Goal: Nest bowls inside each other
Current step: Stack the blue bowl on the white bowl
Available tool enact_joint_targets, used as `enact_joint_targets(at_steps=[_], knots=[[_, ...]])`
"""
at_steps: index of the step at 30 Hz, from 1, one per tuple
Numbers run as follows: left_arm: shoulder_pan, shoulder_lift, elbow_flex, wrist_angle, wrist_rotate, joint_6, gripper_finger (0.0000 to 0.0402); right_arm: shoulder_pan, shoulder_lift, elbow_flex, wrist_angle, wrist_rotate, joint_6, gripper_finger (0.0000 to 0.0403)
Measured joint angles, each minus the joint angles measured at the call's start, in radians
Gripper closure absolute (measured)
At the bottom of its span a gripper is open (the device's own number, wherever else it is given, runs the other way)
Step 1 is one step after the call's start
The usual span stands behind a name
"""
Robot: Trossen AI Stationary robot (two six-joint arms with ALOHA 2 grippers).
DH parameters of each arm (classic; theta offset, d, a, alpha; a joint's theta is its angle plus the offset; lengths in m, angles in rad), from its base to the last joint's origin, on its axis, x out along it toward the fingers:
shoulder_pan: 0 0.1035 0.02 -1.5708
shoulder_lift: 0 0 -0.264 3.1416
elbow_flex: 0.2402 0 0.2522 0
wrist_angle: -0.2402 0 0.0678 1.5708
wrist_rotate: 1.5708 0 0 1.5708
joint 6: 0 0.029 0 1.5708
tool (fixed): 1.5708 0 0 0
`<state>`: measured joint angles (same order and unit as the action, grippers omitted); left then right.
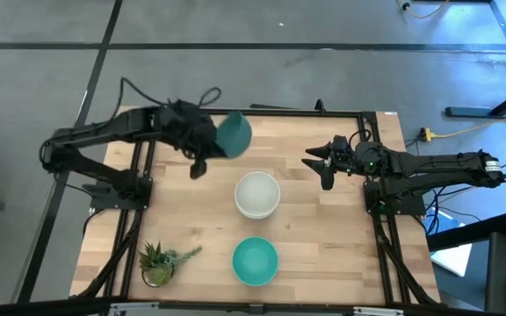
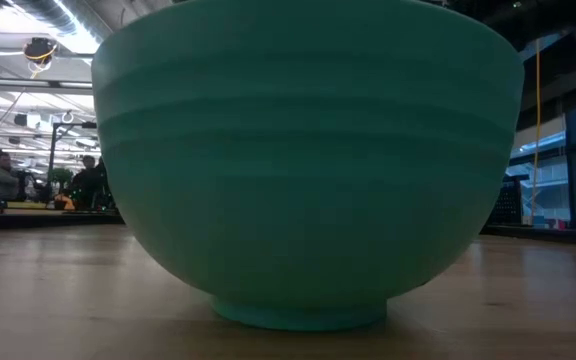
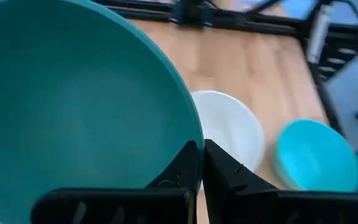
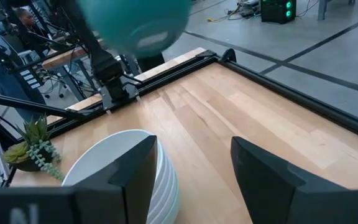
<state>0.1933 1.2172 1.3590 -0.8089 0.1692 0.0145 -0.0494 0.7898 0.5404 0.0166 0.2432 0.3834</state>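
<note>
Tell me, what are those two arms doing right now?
Left gripper shut on dark teal bowl, held tilted above the table. Right gripper open, waiting beside the white bowl stack. Turquoise bowl sits apart. Nothing blocks the stack.

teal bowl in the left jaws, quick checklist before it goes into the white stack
1. Grip: left gripper pinches the teal bowl by its rim: ok.
2. Bowl lifted off the table: ok.
3. Bowl over the white stack: not ok, it hangs off to one side, tilted.
4. Stack's top bowl empty: ok.
5. Right gripper open and apart from the stack: ok.
6. Turquoise bowl and plant away from the path: ok.
</note>
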Motion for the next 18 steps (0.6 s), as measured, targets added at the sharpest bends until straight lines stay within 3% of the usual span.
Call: enact_joint_targets(at_steps=[6,12,18], knots=[[-0.156,0.085,0.000,0.081,-0.053,-0.037,0.0399,0.000,0.000,0.000,0.000,-0.008,-0.030,0.0196],[-0.236,0.163,0.000,0.152,-0.085,-0.132,0.0399,0.000,0.000,0.000,-0.003,-0.064,-0.021,0.0196],[-0.326,0.235,-0.001,0.222,-0.206,-0.170,0.0400,0.000,0.000,0.000,-0.005,-0.100,-0.019,0.0196]])
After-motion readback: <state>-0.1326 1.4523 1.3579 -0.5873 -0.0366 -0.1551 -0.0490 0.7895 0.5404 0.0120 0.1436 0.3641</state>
